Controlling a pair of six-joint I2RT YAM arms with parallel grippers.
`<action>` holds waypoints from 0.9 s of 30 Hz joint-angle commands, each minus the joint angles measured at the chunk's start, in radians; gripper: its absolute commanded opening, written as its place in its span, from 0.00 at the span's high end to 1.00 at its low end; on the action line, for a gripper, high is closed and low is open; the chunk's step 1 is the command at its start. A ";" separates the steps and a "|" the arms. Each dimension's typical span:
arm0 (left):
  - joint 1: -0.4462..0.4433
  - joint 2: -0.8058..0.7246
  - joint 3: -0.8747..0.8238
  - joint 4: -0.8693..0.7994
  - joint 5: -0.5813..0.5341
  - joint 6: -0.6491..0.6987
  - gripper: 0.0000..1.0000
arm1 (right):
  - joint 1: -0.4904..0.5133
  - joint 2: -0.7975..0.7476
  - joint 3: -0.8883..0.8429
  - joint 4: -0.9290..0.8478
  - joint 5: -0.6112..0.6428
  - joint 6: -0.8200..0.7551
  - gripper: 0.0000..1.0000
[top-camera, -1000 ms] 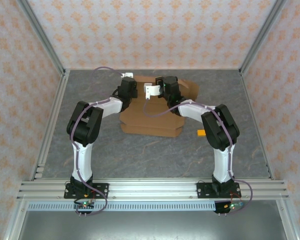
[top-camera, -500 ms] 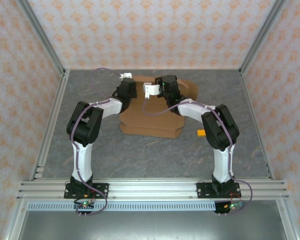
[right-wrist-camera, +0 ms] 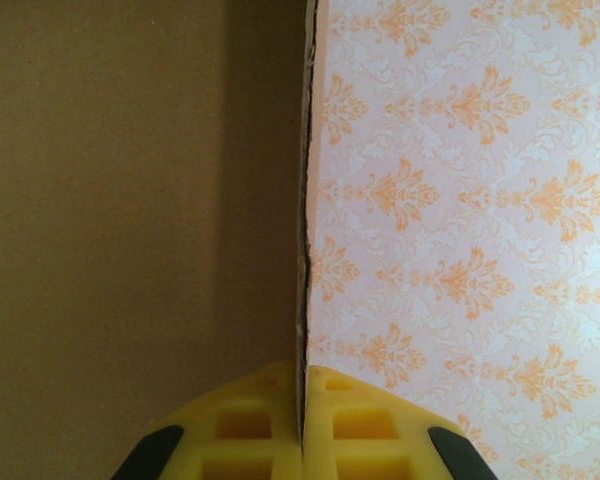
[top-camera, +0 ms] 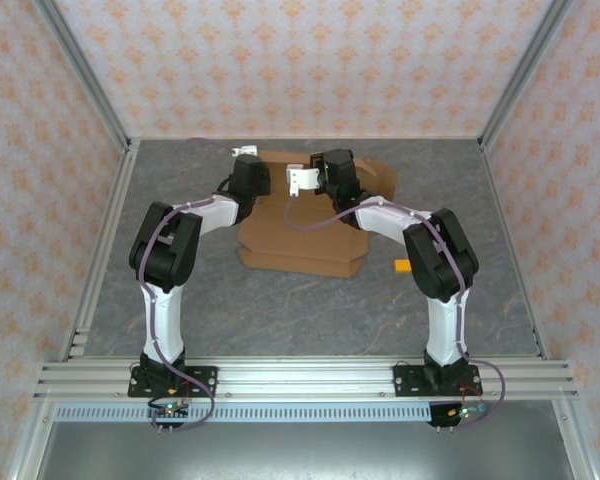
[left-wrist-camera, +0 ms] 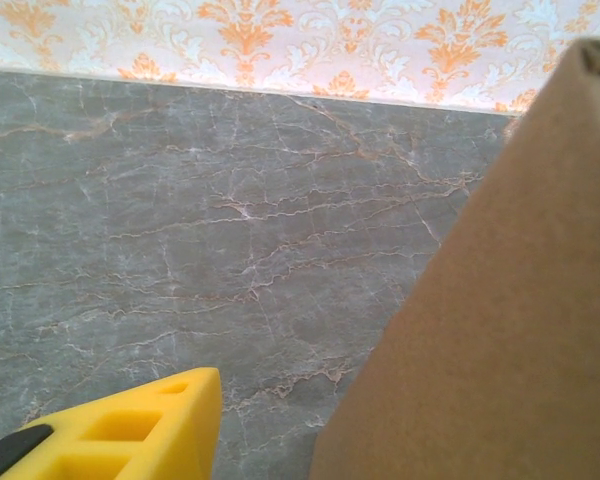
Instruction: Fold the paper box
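Top view: located paper box (top-camera: pixel 302 235) on the far middle of the grey table (top-camera: pixel 280 310), partly folded, near part lying low and flat, far panels raised toward the back wall; noted both arms reaching over it from the near edge; placed left gripper (top-camera: pixel 248 156) at the box's far left corner.

Right wrist view: found right gripper (right-wrist-camera: pixel 303 385) clenched on the paper box; yellow fingers (right-wrist-camera: pixel 240 430) pressed together with the thin edge of an upright cardboard panel pinched between them; panel face to the left, patterned wall (right-wrist-camera: pixel 460 200) to the right.

Left wrist view: found one yellow finger (left-wrist-camera: pixel 130 430) at lower left, with bare table between it and a slanted cardboard flap at right; no contact with the flap; second finger hidden behind the cardboard; read as unclenched, grasping nothing.

Also noted small orange block (top-camera: pixel 403 266) on the table, right of the box and apart from it.
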 commanded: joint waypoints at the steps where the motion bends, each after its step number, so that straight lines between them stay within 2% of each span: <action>1: 0.036 0.003 0.022 -0.088 0.005 -0.045 0.55 | -0.003 -0.013 0.022 -0.051 -0.001 0.003 1.00; 8: 0.041 0.012 0.034 -0.105 0.002 -0.042 0.55 | -0.003 -0.013 0.027 -0.057 -0.002 0.003 1.00; 11: 0.041 0.016 0.051 -0.135 -0.029 -0.057 0.61 | -0.003 -0.014 0.028 -0.057 -0.005 0.007 1.00; 17: 0.015 0.012 0.058 -0.152 -0.150 -0.097 0.73 | 0.000 -0.013 0.034 -0.060 -0.004 0.006 1.00; 27: -0.041 0.022 0.095 -0.187 -0.339 -0.078 0.80 | 0.006 -0.024 0.034 -0.075 -0.003 0.015 1.00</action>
